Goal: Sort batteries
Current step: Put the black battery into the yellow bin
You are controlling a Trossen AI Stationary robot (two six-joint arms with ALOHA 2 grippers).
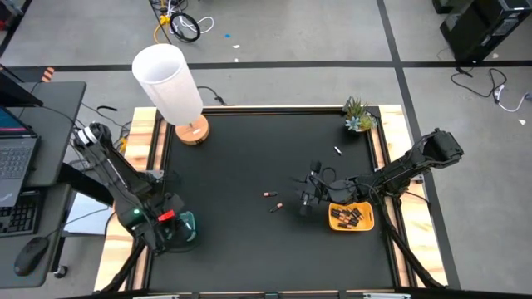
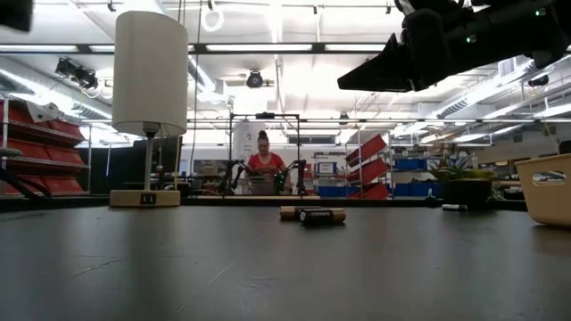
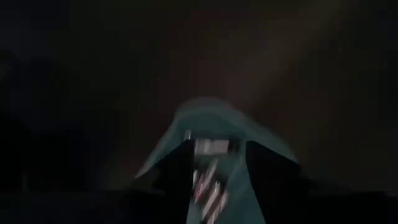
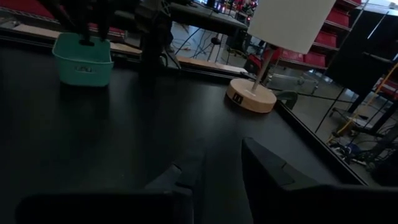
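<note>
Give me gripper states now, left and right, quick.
Left gripper: over the teal bin, jaws cannot be told.
Right gripper: jaws open, empty, above the black mat beside the yellow tray.

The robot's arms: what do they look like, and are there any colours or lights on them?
Both arms are dark, jointed tubes. The left arm has a pale collar near its base, a small green light and a red patch close to the left gripper. The right arm is black with small green lights, ending in the right gripper with two flat dark fingers.

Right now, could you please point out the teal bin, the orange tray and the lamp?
teal bin [image 4: 82, 61]: right wrist view, on its front wall.
orange tray [image 1: 366, 222]: high view, on its right rim.
lamp [image 1: 169, 81]: high view, on its white shade.
</note>
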